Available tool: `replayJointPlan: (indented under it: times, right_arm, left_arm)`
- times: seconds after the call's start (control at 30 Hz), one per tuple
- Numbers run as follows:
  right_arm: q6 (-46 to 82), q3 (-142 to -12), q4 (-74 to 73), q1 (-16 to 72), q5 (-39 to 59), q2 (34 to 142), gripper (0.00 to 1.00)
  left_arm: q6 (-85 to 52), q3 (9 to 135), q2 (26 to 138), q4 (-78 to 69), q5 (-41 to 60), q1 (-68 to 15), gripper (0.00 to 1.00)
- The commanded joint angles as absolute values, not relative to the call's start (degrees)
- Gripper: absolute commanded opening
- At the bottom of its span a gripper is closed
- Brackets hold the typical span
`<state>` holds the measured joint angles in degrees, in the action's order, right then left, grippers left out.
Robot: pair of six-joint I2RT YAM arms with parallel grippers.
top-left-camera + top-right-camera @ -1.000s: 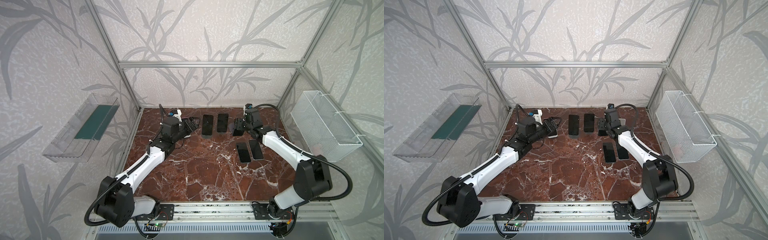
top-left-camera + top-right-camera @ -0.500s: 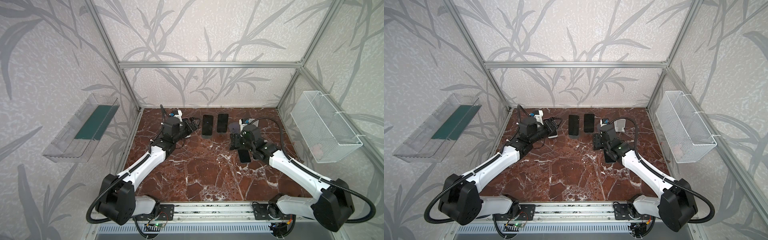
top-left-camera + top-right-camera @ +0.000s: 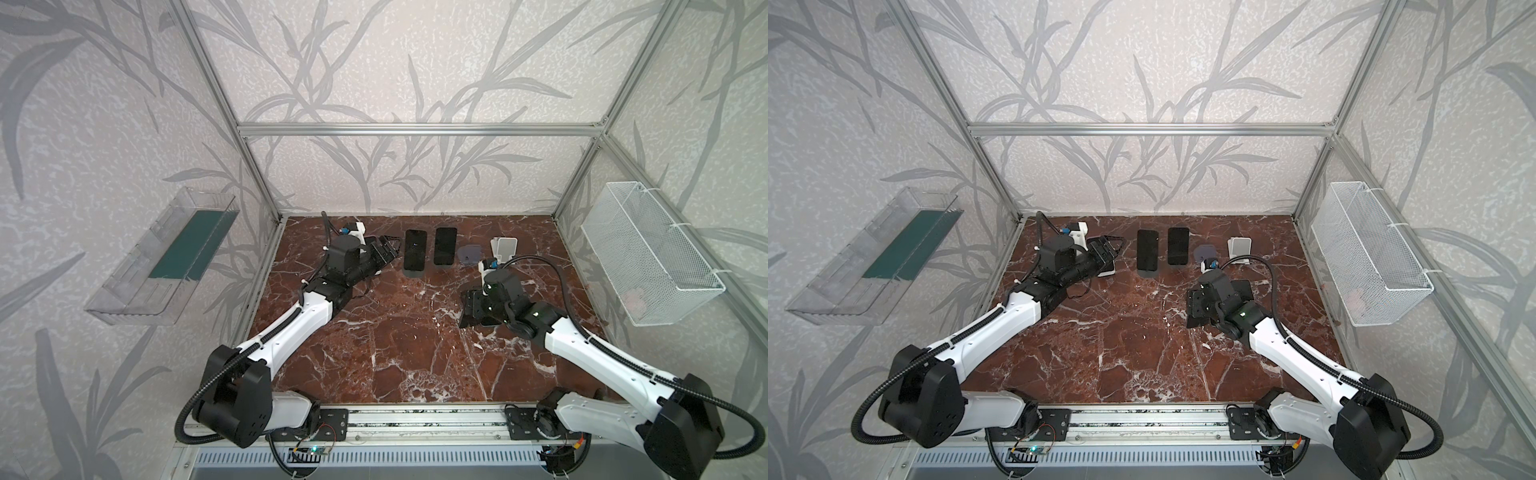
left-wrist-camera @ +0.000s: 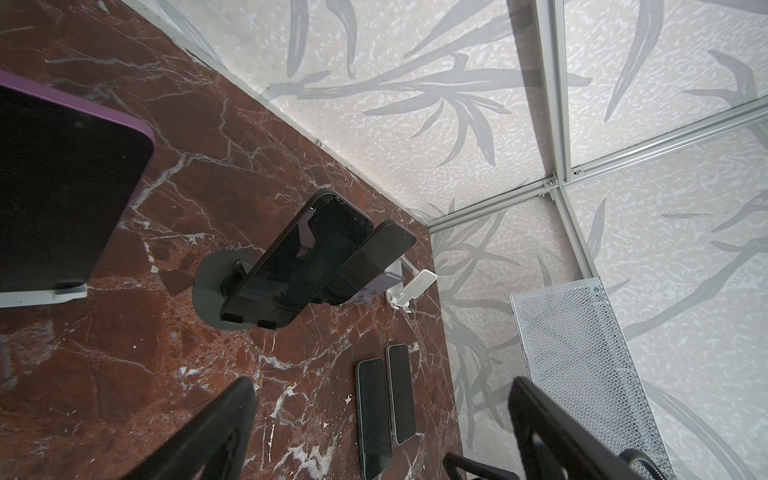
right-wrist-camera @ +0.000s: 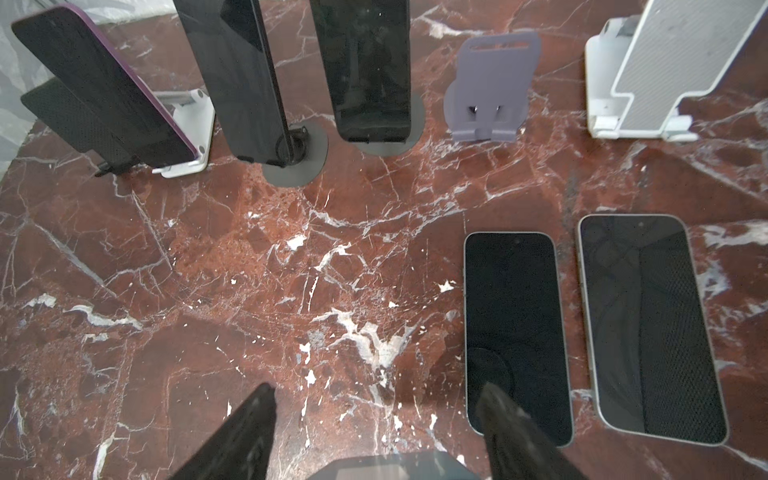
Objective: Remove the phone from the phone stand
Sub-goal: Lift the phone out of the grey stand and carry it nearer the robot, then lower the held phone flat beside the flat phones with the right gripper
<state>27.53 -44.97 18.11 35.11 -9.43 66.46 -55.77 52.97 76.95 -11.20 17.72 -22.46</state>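
Logging a red marble table (image 3: pixel 395 353). Finding three phones propped on stands along the back edge. Noting a purple-edged phone (image 4: pixel 62 187) leaning on a white stand (image 5: pixel 193 133) at the back left. Noting a black phone (image 3: pixel 415 251) and a second black phone (image 3: pixel 445 246) just beside it toward the middle, each leaning on a dark round-based stand (image 5: pixel 299 170).

Placing the left gripper (image 4: pixel 382 386) right at the purple-edged phone in both top views, covering most of it. Reading its fingers (image 4: pixel 216 432) as spread wide, nothing between them; in the left wrist view, seeing the purple-edged phone off to one side of the fingers, not between them. Not managing to tell whether any finger is touching it.

Placing the right gripper (image 5: pixel 376 395) low over the middle right of the table, in front of the stands and apart from them. Reading its fingers (image 5: pixel 245 436) as parted, a phone held between them. Seeing one fingertip overlapping the near end of a flat phone (image 5: pixel 517 332); touching or merely above, not telling. Finding a second flat phone (image 5: pixel 652 324) lying just beside that one, both face up on the marble.

Recording two bare stands at the back right: a purple-grey stand (image 5: pixel 490 83) and, beside it, a pale textured stand (image 5: pixel 673 62). Noting a wire basket (image 3: pixel 648 257) hanging on the right wall and a clear tray (image 3: pixel 162 262) on the left wall.
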Motion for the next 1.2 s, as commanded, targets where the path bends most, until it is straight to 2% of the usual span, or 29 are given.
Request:
replayJointPlan:
  times: [0.0, 0.67, 0.87, 1.17]
  right_arm:
    - [28.53, -45.17, 17.43, 35.84, -7.98, 68.59, 0.59]
    - [26.53, -50.55, 17.45, 35.98, -3.96, 81.97, 0.60]
    - [25.18, -54.40, 16.01, 35.68, -6.07, 88.33, 0.61]
    - [29.71, -55.09, 8.24, 35.64, -10.99, 96.45, 0.61]
  left_arm:
    - [-56.75, 52.31, 77.36, -12.71, 18.56, -22.53, 0.95]
    - [-56.93, 52.42, 78.42, -12.68, 19.19, -23.00, 0.94]
    - [-56.10, 52.66, 78.91, -11.95, 18.68, -23.02, 0.94]
    - [-55.87, 53.00, 79.50, -11.52, 19.01, -23.03, 0.94]
